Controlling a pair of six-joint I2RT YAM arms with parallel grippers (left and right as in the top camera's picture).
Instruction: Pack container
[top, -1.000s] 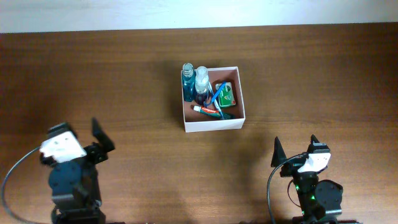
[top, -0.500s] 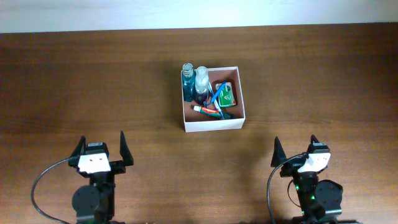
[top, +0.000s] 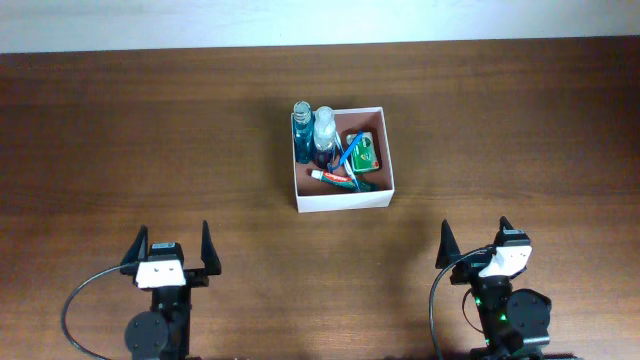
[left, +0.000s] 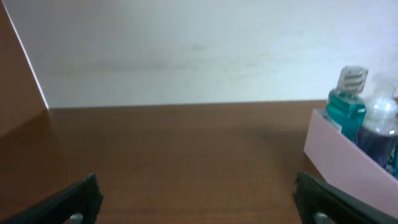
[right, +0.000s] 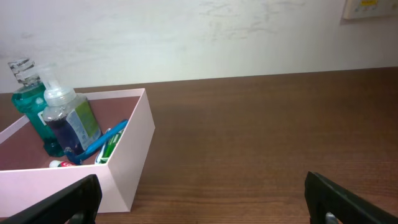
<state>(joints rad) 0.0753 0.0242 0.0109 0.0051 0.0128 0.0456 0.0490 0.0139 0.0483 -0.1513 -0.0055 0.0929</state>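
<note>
Left wrist: box (left: 342, 165) cut by right edge, blurred. Right wrist: box cut at left edge. Green packet (top: 364, 152) print unreadable overhead.

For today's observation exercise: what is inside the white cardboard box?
Inside the container stand a teal bottle and a clear pump bottle; with them are a green packet, a toothpaste tube and a blue toothbrush. Anything beneath them is covered.

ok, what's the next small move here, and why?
Probably none; I'd call it packed and stop. The container holds the teal bottle, spray bottle, green packet and toothpaste tube; no loose item shows on the table; left hand and right hand sit open, empty, well short of it.
</note>
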